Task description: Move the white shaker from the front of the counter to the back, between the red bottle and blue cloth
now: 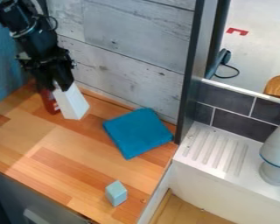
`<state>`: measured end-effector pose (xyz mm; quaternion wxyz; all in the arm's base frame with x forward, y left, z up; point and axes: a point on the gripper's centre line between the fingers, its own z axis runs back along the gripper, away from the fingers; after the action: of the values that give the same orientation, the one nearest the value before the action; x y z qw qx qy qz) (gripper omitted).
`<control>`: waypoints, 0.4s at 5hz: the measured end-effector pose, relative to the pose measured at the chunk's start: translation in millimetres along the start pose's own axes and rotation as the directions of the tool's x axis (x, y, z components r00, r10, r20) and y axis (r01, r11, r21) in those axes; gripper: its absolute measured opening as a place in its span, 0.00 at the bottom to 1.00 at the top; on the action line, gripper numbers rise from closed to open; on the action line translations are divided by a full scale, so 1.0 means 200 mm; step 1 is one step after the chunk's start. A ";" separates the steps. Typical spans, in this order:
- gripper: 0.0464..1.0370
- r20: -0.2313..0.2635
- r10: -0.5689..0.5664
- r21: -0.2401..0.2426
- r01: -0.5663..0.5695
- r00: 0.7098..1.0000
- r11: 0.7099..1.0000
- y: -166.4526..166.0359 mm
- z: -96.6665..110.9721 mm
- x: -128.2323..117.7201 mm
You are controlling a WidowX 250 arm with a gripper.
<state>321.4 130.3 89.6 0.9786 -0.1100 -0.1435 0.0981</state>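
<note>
One white block (pixel 75 103) is being met at its upper end by the black gripper (pixel 61 89), which is hanging over the back of the wooden counter (pixel 49 148). How far the gripper is being opened, and whether the block is being gripped or only touched, cannot be told. Just below the gripper, the block is slanting slightly, with a red container (pixel 49 101) being partly hidden behind it. For good handling, the block is best being kept in line with the gripper, with even contact being made on opposite faces, sideways drag being avoided and room being left for the container. Farther out, to the gripper's right in the view, a folded blue cloth (pixel 138 132) is being seen lying flat. Farthest below the gripper, toward the counter's front edge, a small pale blue block (pixel 116 193) is being left standing apart.
</note>
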 end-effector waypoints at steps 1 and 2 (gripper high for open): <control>0.47 0.007 0.014 0.029 -0.015 1.000 0.999 0.06 -0.04 0.08; 0.47 0.016 0.026 0.090 -0.027 1.000 0.996 0.07 -0.11 0.16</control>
<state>355.9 147.7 74.4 0.9801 -0.0667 -0.1448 0.1184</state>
